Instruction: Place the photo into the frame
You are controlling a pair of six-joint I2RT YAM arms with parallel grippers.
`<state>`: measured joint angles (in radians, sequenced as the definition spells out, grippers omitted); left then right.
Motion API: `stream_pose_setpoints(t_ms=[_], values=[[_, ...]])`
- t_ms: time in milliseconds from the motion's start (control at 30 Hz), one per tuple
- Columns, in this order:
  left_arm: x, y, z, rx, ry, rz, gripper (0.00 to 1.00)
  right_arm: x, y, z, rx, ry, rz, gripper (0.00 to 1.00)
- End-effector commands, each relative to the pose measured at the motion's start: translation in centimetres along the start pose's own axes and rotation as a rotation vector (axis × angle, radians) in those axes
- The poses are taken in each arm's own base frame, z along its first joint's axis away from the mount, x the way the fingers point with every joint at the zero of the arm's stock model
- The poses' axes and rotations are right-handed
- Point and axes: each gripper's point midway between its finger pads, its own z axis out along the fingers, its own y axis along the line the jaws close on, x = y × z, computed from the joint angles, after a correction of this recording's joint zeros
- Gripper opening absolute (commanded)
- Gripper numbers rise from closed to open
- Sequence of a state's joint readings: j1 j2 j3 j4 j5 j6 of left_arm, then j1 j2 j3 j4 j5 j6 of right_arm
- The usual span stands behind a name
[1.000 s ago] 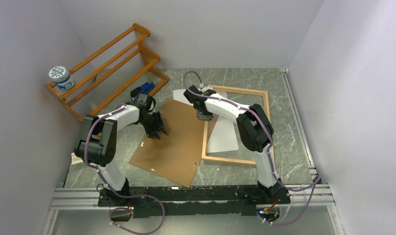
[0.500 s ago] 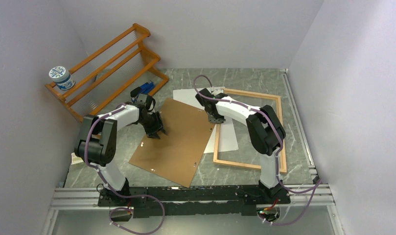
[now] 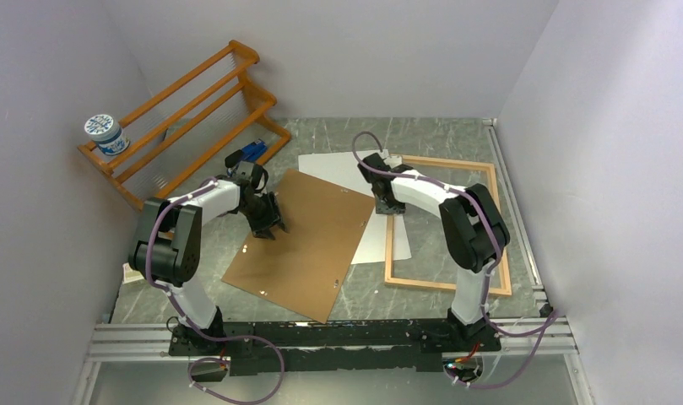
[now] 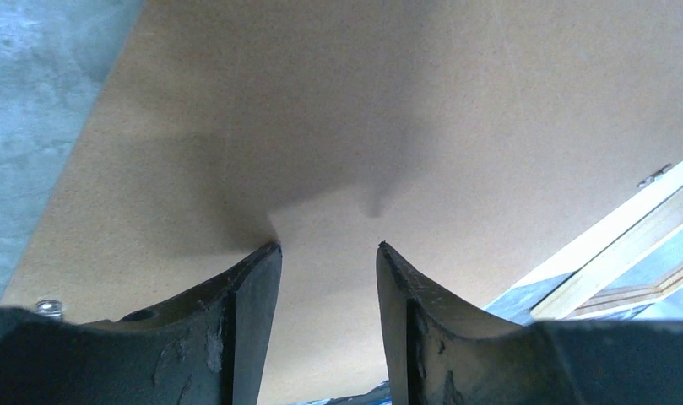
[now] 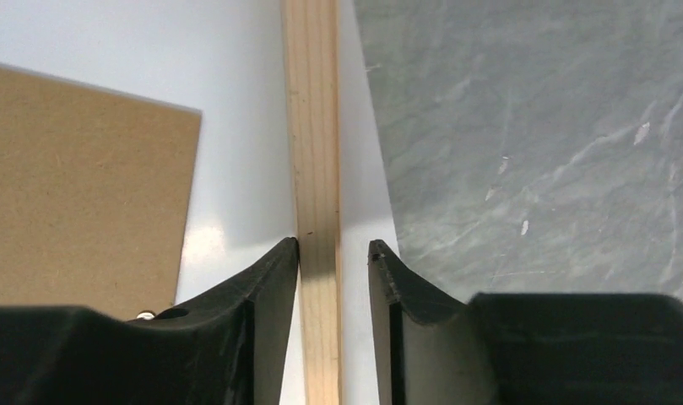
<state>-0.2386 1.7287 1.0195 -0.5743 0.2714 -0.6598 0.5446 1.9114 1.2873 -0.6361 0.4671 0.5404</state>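
The left end effector [image 4: 327,253], jaws parted, hangs over the brown backing board [image 4: 363,101], the frame [image 4: 616,257] at right.

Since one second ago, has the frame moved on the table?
Yes. The frame slid right, away from the brown board, which stayed in place.

Pale bare-wood frame [image 5: 314,126], matt brown backing board [image 3: 300,245], smooth white paper photo [image 5: 236,67]

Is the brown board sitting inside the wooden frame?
No, the brown board lies outside the frame, to its left, partly covering the photo.
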Motion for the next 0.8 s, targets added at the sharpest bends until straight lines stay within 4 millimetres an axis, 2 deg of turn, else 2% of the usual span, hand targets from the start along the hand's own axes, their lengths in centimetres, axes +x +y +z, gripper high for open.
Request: stream_pose_setpoints(t_ms=[0,100,200,367,433,500,567,633,767], values=[[-0.8,2.7,-0.2,-0.137,-0.035,-0.024,0.53,-2.0,-1.0,-1.3,-0.020,-0.063,0.029,0.43],[-1.3,2.1,-0.7,-0.123,-0.046,-0.018,0.55,-2.5,-0.6,-1.9,-0.058,-0.071,0.040,0.55],[-1.8,1.0,-1.7,-0.090,-0.062,-0.005,0.59,-4.0,-0.1,-3.2,-0.101,-0.093,0.068,0.67],[-3.2,-1.7,-4.2,-0.016,-0.094,0.035,0.65,-7.9,0.6,-4.4,-0.197,-0.124,0.151,0.70],[-4.0,-3.2,-5.2,0.032,-0.112,0.072,0.68,-9.3,1.5,-4.5,-0.242,-0.122,0.168,0.70],[-5.3,-4.8,-6.2,0.070,-0.145,0.110,0.73,-10.9,2.8,-4.7,-0.285,-0.136,0.175,0.70],[-7.2,-6.7,-7.2,0.116,-0.194,0.155,0.78,-11.5,4.2,-4.1,-0.320,-0.128,0.177,0.70],[-9.2,-8.1,-7.4,0.142,-0.239,0.188,0.81,-11.9,5.5,-3.4,-0.357,-0.122,0.183,0.70],[-13.1,-10.6,-6.6,0.172,-0.302,0.253,0.85,-12.1,7.2,-2.2,-0.400,-0.100,0.176,0.70]])
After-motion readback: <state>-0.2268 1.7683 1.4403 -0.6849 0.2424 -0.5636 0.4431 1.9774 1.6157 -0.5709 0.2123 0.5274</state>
